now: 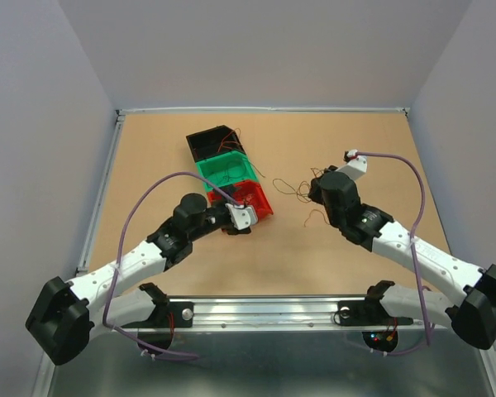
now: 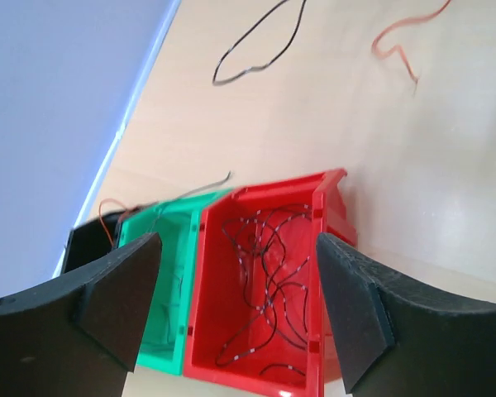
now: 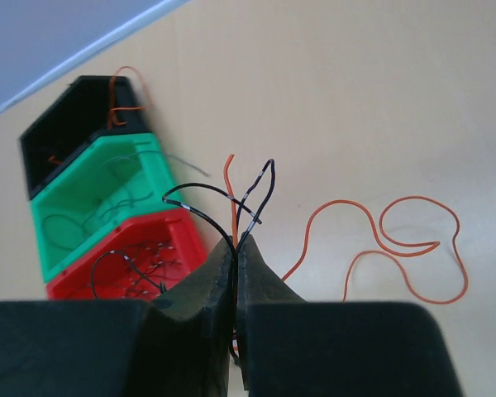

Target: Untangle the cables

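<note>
Fingers of the right gripper clamp black cables and, seemingly, an orange cable over the table; left gripper gapes above the red bin; pulling both colours together could tighten the tangle.

2 robot arms, the left arm and right arm, have white shells and black joints. A large black block caps each outer end. A thick purple cable loops along each arm. The left gripper and right gripper each have 2 matte black, wedge-shaped fingers. Small coloured lights glow near the right base.
</note>
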